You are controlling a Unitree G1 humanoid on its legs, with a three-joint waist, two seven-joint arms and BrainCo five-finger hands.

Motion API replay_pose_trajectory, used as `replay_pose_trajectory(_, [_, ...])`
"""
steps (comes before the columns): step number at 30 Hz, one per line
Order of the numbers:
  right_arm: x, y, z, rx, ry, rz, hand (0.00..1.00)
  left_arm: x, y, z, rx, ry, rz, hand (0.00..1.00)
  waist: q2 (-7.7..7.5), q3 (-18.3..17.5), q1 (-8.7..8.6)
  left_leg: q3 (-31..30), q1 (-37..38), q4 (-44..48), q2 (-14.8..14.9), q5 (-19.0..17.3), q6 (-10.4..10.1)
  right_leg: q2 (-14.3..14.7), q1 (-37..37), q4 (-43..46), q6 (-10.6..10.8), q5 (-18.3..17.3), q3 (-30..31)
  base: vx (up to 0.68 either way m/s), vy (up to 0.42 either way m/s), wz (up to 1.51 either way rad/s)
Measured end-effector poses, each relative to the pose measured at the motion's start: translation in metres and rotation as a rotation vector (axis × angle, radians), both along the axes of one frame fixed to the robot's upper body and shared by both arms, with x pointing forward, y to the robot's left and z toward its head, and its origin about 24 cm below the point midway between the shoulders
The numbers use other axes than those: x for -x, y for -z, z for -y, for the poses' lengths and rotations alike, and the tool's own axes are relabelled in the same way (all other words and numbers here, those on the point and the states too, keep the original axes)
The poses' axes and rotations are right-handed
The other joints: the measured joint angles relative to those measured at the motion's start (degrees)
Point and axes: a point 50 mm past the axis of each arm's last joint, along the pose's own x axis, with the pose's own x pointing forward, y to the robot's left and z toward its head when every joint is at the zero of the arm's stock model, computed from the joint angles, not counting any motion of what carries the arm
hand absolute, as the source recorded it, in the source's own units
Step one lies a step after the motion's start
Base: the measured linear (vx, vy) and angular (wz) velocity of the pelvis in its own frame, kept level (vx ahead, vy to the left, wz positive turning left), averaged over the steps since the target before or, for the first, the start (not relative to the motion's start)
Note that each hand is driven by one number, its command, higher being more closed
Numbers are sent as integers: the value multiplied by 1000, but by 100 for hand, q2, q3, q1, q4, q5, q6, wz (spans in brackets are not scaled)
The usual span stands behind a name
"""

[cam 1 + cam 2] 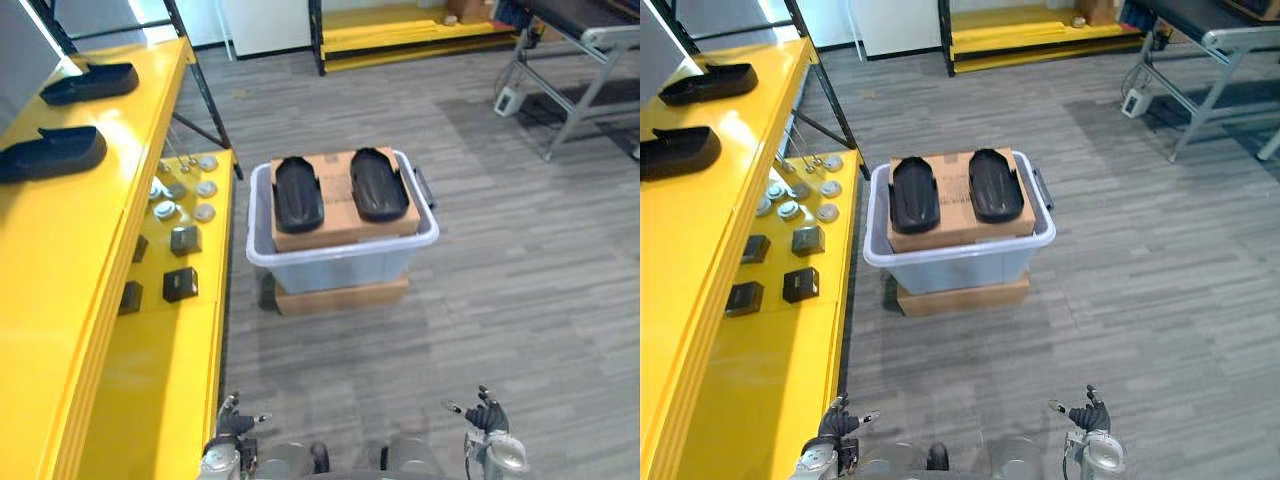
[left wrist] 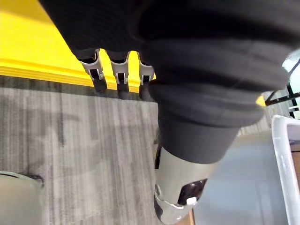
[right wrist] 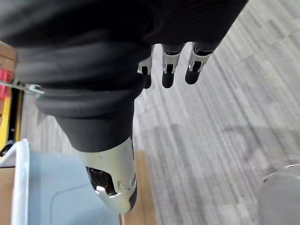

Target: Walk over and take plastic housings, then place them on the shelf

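Low at the near edge, the left hand [image 1: 235,425] and right hand [image 1: 487,415] hang with fingers loosely straight, holding nothing. Well ahead of them, two black plastic housings, the left housing [image 1: 299,192] and the right housing [image 1: 378,184], lie side by side on a cardboard box [image 1: 340,228] inside a clear bin [image 1: 340,265]. Two further shelf housings [image 1: 50,152] rest on the yellow shelf [image 1: 60,270] to the left.

Under cardboard [image 1: 338,203], bin [image 1: 340,264] contents hidden; small round parts [image 1: 206,188] on shelf [image 1: 150,385] unidentifiable

Bare floor [image 1: 330,365] runs to the bin [image 1: 340,265]; shelf [image 1: 150,400] seemingly close at left.
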Motion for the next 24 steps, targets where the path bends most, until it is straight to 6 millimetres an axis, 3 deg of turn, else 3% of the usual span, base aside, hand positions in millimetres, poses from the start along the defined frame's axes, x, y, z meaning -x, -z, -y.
replay_pose_trajectory(1, [-1, -1, 0, 1, -1, 7, 0, 1, 0, -1, -2, -1, -2, 0, -14, 0, -28, -1, 62, -4, 47, -22, -136, 2, -58, -441, 50, 282, 67, 513, -249, 72])
replay_pose_trajectory(2, [8, 2, -1, -2, 6, -14, 0, 1, 0, -5, -14, 1, -2, 0, -146, 1, -105, -6, 201, 2, 38, -128, -522, -46, 0, -1255, 38, 1540, 229, 473, -251, 49])
replay_pose_trajectory(3, [11, 3, 4, 4, 24, -25, 0, 3, 3, 0, 1, 2, -24, 0, -20, -14, -104, -23, 331, 87, 259, -220, -714, 60, 26, -925, -227, 1650, 154, 387, -204, 36])
replay_pose_trajectory(4, [10, 1, 6, 7, 36, -14, 0, 3, 3, 0, 1, 1, -24, 0, -36, -25, -107, -22, 313, 153, 283, -151, -829, 71, 24, -829, -270, 1488, 158, 436, -290, 15])
replay_pose_trajectory(5, [9, -1, 9, 9, 51, 0, 0, 2, 3, 1, 3, 2, -22, 0, -52, -17, -139, -33, 252, 450, 319, 7, -1092, 34, 45, -640, -337, 1227, 92, 370, -283, 26])
replay_pose_trajectory(6, [12, -1, 12, 10, 73, -1, 0, -4, 1, 4, 11, 4, -8, 0, -52, -13, -146, -64, -37, 1083, 378, 183, -1376, -16, 177, -606, -409, 1055, -31, 435, -338, 39])
replay_pose_trajectory(7, [16, 0, 13, 10, 83, -8, 0, -7, 1, 7, 16, 5, 0, 0, -62, 7, -151, -89, -248, 1544, 446, 324, -1516, -19, 314, -674, -428, 1004, -109, 325, -266, 58])
replay_pose_trajectory(8, [22, 2, 13, 5, 92, -22, 0, -10, 0, 11, 27, 6, 9, 0, -82, 35, -137, -115, -682, 2528, 611, 744, -1639, -5, 692, -915, -473, 955, -272, 239, -202, 46])
replay_pose_trajectory(9, [24, 3, 13, 1, 96, -27, 0, -9, 0, 13, 32, 5, 7, 0, -68, 41, -127, -43, -835, 2964, 740, 704, -1629, 32, 922, -1080, -498, 958, -365, 276, -231, 31])
replay_pose_trajectory(10, [27, 4, 11, -13, 112, -27, 0, -6, 1, 15, 40, 2, 0, 0, -56, 41, -106, 226, -993, 3389, 945, 511, -1447, 129, 1367, -1418, -545, 987, -437, 224, -175, 4])
replay_pose_trajectory(11, [26, 4, 10, -20, 123, -18, 0, -2, 3, 16, 43, -1, -11, 0, -71, 36, -101, 440, -1072, 3270, 961, 350, -1180, 162, 1661, -1685, -563, 1005, -456, 247, -161, -6])
replay_pose_trajectory(13, [25, 4, 9, -29, 132, -8, 0, 1, 4, 15, 43, -4, -17, 0, -65, 37, -88, 552, -1203, 2446, 849, 244, -1050, 202, 1869, -1922, -559, 1021, -429, 189, -58, -18])
replay_pose_trajectory(15, [26, 6, 7, -39, 138, -13, 0, 3, 5, 15, 43, -6, -22, 0, -57, 34, -31, 442, -1282, 1353, 656, 260, -1047, 246, 1857, -1971, -544, 1022, -272, 153, 37, -39])
replay_pose_trajectory(16, [27, 7, 6, -42, 139, -19, 0, 3, 5, 15, 43, -6, -24, 0, -29, 19, -6, 322, -1267, 833, 593, 361, -1099, 304, 1856, -1971, -526, 1017, -181, 259, 120, -52])
replay_pose_trajectory(17, [29, 7, 7, -40, 142, -26, 0, 4, 5, 15, 43, -6, -26, 0, 161, -6, 10, 175, -1236, 199, 582, 987, -949, 523, 1872, -1957, -418, 971, -70, 231, 128, -44])
replay_pose_trajectory(18, [30, 9, 4, -51, 144, -34, 0, 5, 5, 12, 35, -7, -31, 0, 138, -4, 19, 218, -1156, 196, 587, 915, -881, 556, 1898, -1942, -379, 945, -19, 213, 118, -26])
replay_pose_trajectory(21, [36, 13, -1, -65, 150, -51, 0, 3, 3, 4, 13, -2, -22, 0, -179, -66, 24, 309, -881, -235, 344, 1000, -779, 316, 1961, -1990, -245, 890, 76, 113, 83, -7])
replay_pose_trajectory(24, [33, 10, 0, -59, 145, -34, 0, 10, 5, 1, 5, -5, -40, 0, -162, -98, 17, 392, -615, -646, 184, 1127, -697, 196, 2048, -2145, -174, 907, 156, 44, 91, -8])
